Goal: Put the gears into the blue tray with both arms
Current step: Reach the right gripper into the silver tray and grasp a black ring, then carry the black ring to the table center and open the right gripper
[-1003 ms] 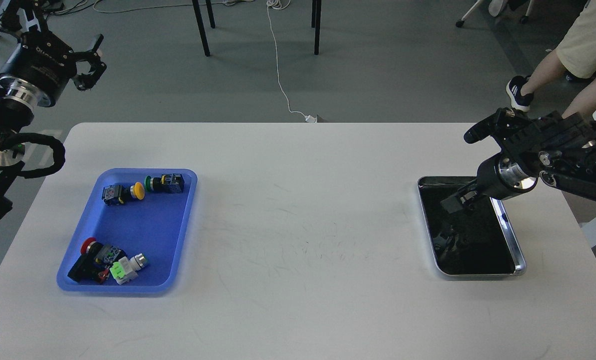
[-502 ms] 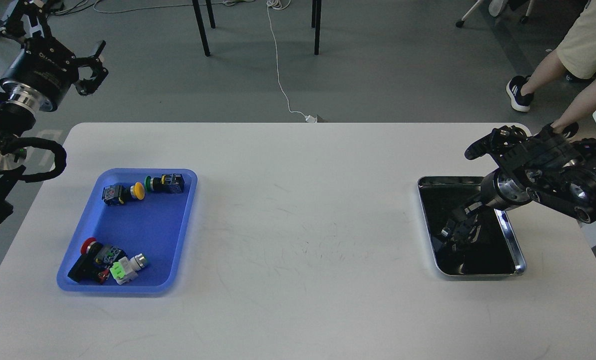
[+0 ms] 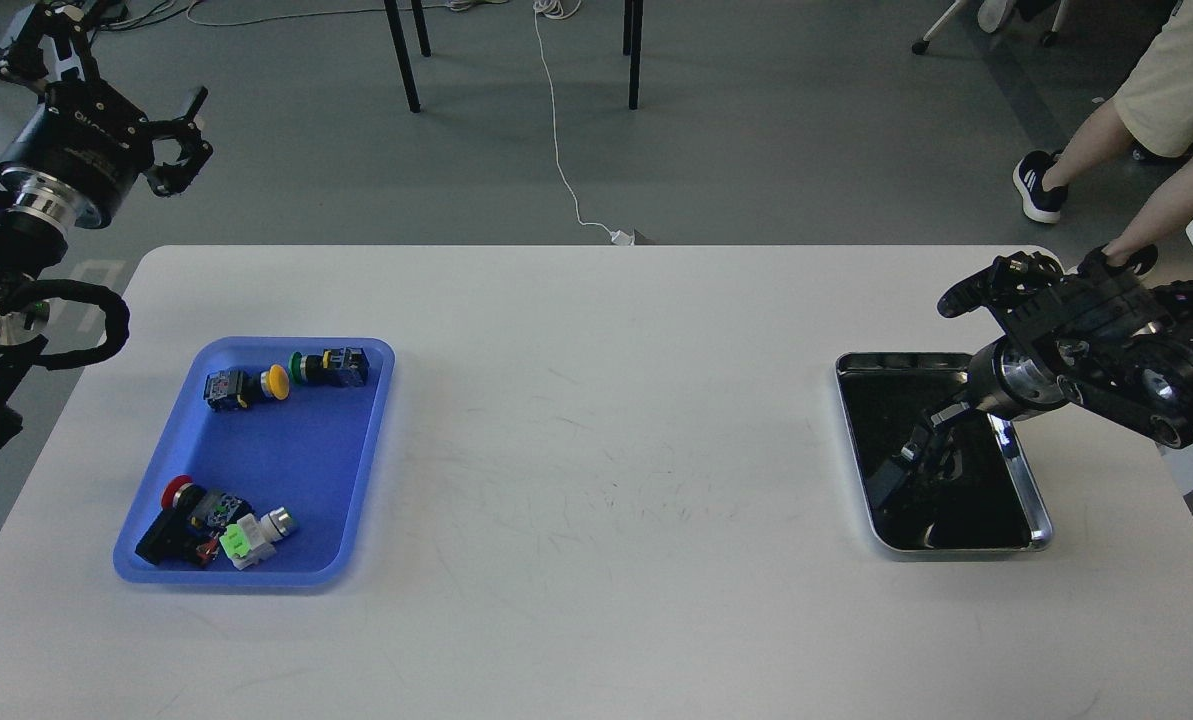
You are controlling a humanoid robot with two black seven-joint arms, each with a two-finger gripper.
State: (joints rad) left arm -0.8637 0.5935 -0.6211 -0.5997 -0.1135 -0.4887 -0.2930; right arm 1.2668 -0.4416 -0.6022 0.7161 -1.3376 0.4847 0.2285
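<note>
The blue tray point(image 3: 301, 455) lies on the left of the white table and holds several colourful push-button switches point(image 3: 246, 385). I cannot make out any gears; the dark bottom of the steel tray point(image 3: 1043, 525) at the right hides small black parts. My right gripper point(image 3: 908, 465) reaches down into that steel tray, black against its black reflective bottom, so its fingers cannot be told apart. My left gripper point(image 3: 184, 140) hangs high beyond the table's far left corner, well away from the blue tray, open and empty.
A person's legs point(image 3: 1106, 150) stand beyond the table's far right corner. Chair legs point(image 3: 406, 60) and a white cable point(image 3: 561, 150) are on the floor behind the table. The white table point(image 3: 606, 450) stretches between the two trays.
My right gripper has gone down and forward, deeper into the steel tray. The left gripper has shifted only slightly.
</note>
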